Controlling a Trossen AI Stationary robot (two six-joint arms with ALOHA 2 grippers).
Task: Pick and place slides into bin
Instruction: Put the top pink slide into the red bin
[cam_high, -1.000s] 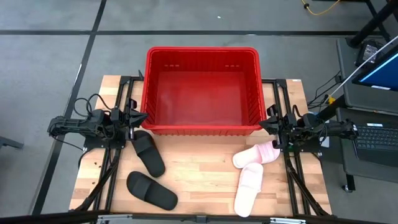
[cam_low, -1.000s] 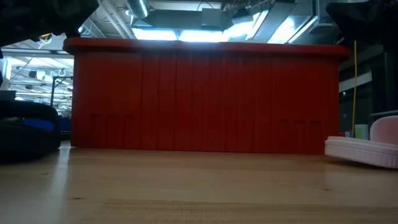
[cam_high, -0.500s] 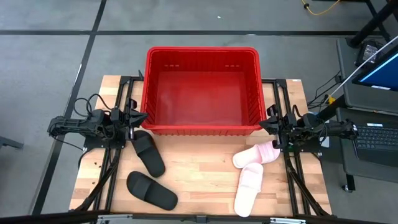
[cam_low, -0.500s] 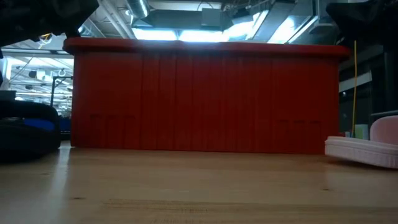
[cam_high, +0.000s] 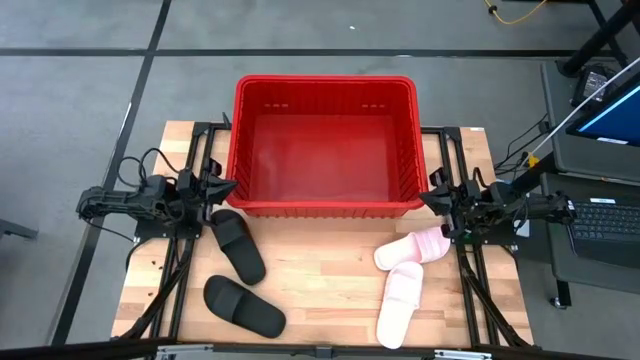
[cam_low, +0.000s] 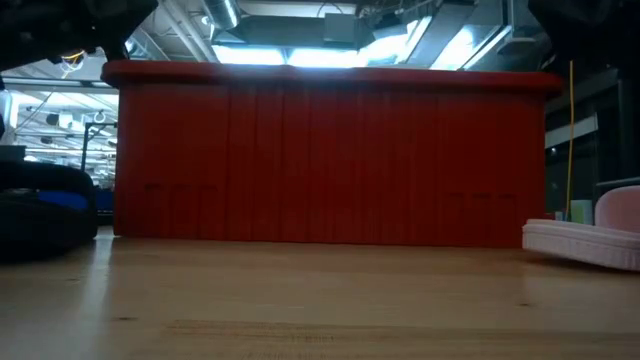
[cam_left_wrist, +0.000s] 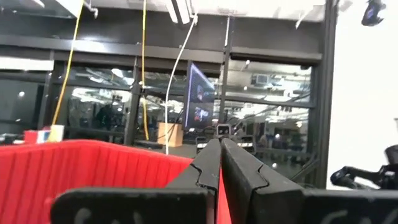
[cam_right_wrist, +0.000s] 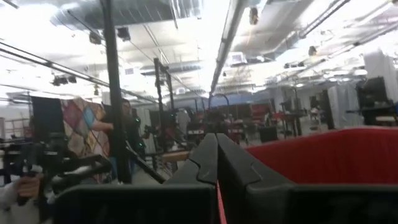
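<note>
The red bin (cam_high: 325, 145) stands at the table's far middle and fills the low view (cam_low: 330, 150). Two black slides (cam_high: 238, 245) (cam_high: 243, 306) lie flat on their soles at the near left. Two light pink slides (cam_high: 412, 248) (cam_high: 401, 303) lie at the near right, the nearer one resting partly on the farther one. My left gripper (cam_high: 228, 186) is shut and empty beside the bin's left near corner. My right gripper (cam_high: 424, 200) is shut and empty beside the bin's right near corner. Both wrist views show the shut fingers (cam_left_wrist: 221, 163) (cam_right_wrist: 216, 160) with the bin's rim beyond.
Black frame rails (cam_high: 190, 250) run along the table's left and right sides under the arms. A desk with a keyboard and laptop (cam_high: 600, 150) stands off the table's right. Bare wood (cam_high: 320, 270) lies between the two pairs of slides.
</note>
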